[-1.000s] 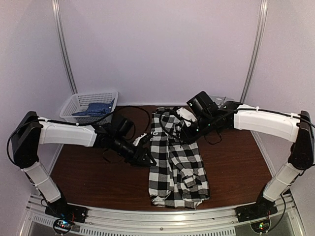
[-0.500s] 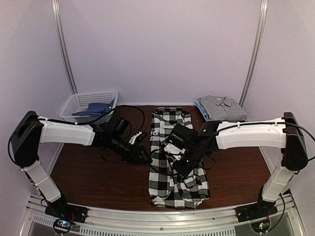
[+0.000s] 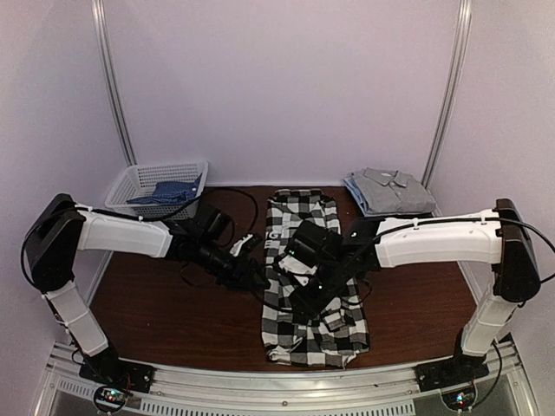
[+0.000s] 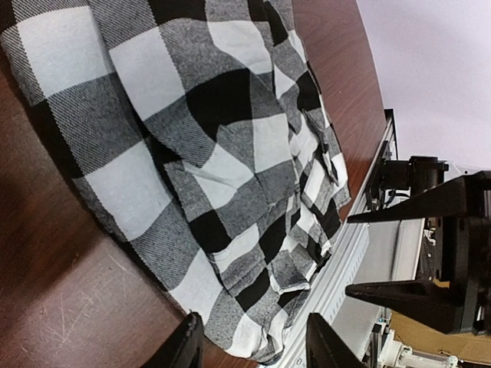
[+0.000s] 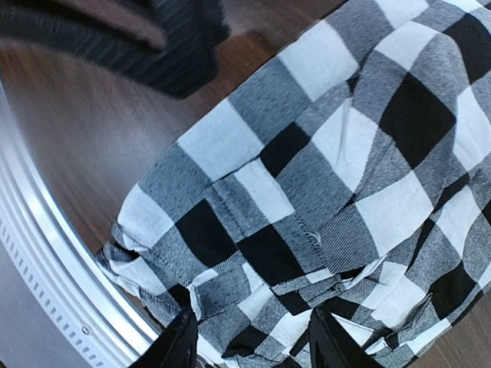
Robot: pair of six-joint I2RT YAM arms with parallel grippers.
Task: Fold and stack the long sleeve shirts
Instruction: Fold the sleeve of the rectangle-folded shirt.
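Left gripper point(image 4: 253, 349) and right gripper point(image 5: 249, 345) are seen open, empty, over the shirt point(image 3: 316, 334) at the table's point(image 3: 173, 321) near edge; folds could be snagged by a low pass.

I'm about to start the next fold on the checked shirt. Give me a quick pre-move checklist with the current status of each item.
1. Black-and-white checked cloth shirt lies as a lengthwise strip on the brown wooden table: ok.
2. Its near end is flat: not ok, it is bunched and rumpled.
3. Right end effector is open above the shirt with nothing pinched: ok.
4. Left end effector is open at the shirt's left edge: ok.
5. Folded grey collared shirt sits at the far right corner, apart from both arms: ok.
6. Sleeves are fully tucked inside: cannot tell.
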